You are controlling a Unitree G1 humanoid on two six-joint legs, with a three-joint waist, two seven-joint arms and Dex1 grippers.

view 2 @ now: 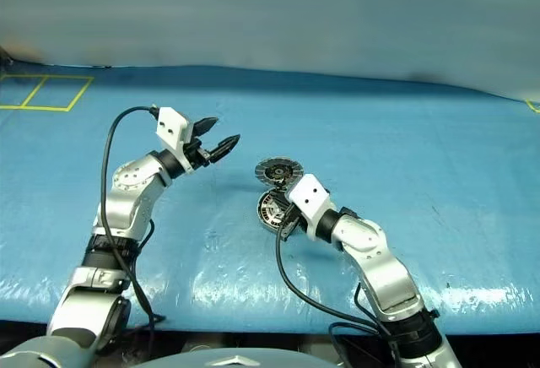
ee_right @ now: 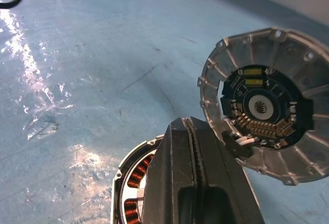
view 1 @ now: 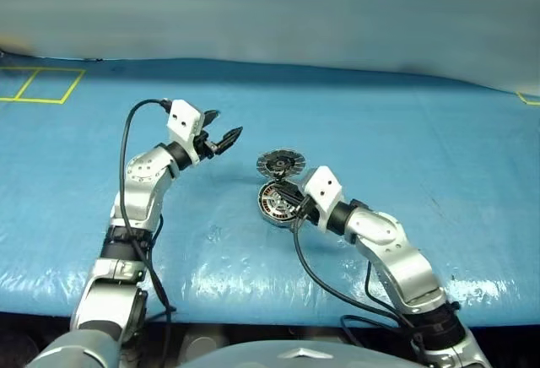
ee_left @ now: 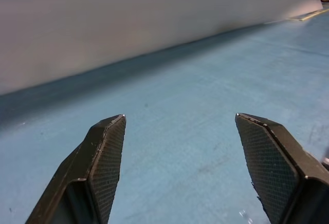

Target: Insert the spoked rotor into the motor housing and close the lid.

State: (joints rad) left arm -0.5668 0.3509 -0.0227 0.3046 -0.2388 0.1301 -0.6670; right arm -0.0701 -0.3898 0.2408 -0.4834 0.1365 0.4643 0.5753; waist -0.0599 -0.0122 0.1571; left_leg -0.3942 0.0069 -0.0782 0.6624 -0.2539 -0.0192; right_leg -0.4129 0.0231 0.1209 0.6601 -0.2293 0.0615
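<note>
The motor housing (view 1: pixel 272 203), a round silver disc with copper windings (ee_right: pixel 134 180), lies on the blue table near the middle. Just behind it, held up and tilted off the table, is the lid (ee_right: pixel 267 106), a finned grey disc with a dark centre, also seen as the lid (view 1: pixel 280 164). My right gripper (ee_right: pixel 191 124) is shut, with its fingers lying over the housing's right part and their tips pinching the lid's edge. My left gripper (view 1: pixel 226 125) hangs open and empty above the table, to the left of both discs. The spoked rotor is in the housing.
A blue sheet (view 1: pixel 422 148) covers the table, wrinkled and glossy near the front edge (view 1: pixel 253 313). Yellow tape squares (view 1: pixel 42 85) mark the far left corner. A pale wall (view 1: pixel 270 13) runs behind the table. Bare sheet lies to the right and left of the discs.
</note>
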